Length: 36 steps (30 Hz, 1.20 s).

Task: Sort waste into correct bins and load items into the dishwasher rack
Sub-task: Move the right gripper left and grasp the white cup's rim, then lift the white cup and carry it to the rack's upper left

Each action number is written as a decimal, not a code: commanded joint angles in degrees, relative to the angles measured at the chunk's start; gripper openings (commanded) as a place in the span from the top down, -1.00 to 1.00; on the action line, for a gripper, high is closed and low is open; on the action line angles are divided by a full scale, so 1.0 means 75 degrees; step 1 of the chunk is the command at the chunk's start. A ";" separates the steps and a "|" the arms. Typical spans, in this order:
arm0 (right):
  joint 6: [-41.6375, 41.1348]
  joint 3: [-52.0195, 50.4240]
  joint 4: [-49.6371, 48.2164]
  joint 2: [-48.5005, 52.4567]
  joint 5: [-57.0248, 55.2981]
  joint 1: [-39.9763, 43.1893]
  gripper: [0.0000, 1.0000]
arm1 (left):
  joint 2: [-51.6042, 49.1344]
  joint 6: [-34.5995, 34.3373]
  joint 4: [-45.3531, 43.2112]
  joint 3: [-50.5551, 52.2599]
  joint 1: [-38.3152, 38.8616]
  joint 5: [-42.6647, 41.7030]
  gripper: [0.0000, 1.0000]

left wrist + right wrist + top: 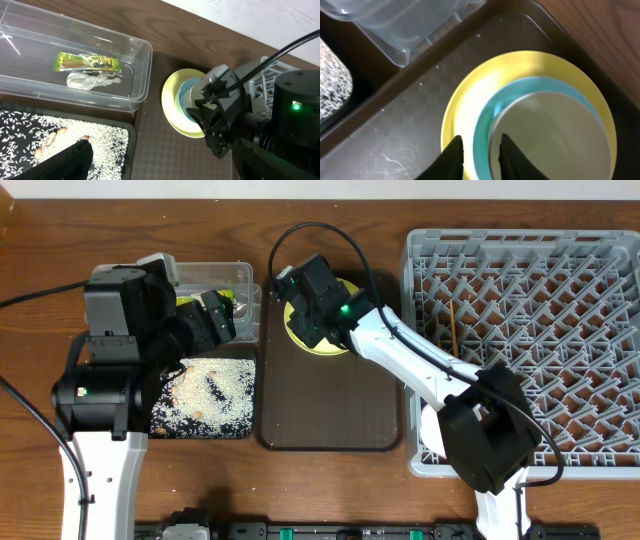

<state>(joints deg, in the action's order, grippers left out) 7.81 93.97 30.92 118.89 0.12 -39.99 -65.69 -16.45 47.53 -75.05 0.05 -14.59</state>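
At 9 o'clock on the desk (pixel 50 250), the left gripper (pixel 207 322) hangs with fingers released and empty over the clear plastic tub. At the black rice-scrap tray's 12 o'clock, the clear plastic tub (pixel 142 65) holds the snack wrapper (pixel 87 62) and napkin (pixel 92 80). At the serving tray's (pixel 330 410) 12 o'clock end, the right gripper's (pixel 480 139) fingers straddle the light blue bowl's (pixel 492 107) rim on the yellow plate (pixel 465 100); I cannot tell whether they pinch it. The dishwasher rack (pixel 415 360) sits at 3 o'clock.

White-shelled arms (pixel 410 355), black joints (pixel 490 435), black cables (pixel 320 228), green LEDs (pixel 345 308).
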 commanded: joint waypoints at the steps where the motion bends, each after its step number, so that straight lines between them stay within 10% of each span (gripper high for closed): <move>1: 0.0029 -0.0041 0.0125 0.0137 -0.0449 -0.0050 0.68 | -0.0029 0.0073 -0.0009 -0.0067 -0.0035 0.0099 -0.84; 36: 0.0023 0.0079 0.0557 -0.1941 0.0994 0.0921 0.98 | -0.0029 0.0073 -0.0009 -0.0067 -0.0035 0.0099 -0.84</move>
<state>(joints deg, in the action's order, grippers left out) 7.99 93.95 35.31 111.85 1.63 -36.93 -65.69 -16.45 47.53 -75.05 0.05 -14.59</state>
